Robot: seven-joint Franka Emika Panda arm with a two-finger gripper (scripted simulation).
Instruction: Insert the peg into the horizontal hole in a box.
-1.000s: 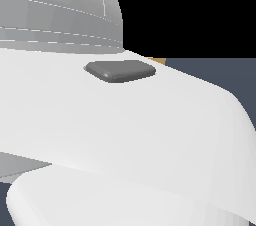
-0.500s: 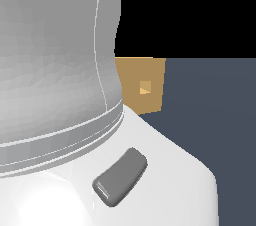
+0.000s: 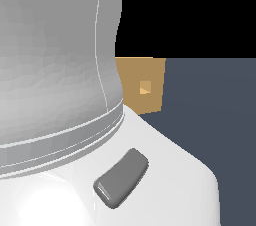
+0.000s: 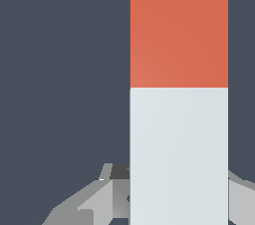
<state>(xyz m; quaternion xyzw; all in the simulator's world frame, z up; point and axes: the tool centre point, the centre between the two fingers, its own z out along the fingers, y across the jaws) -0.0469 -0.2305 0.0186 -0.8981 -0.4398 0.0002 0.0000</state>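
pincer [image 4: 174,204] grips the peg [image 4: 178,94] by its pale half; no writing visible.

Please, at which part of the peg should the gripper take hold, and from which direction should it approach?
Grip the peg on its pale grey-white half, a finger on each of its two long flat sides, coming from straight above. The gripper already straddles that half in the wrist view. That would leave the red-orange end free to enter the hole in the box.
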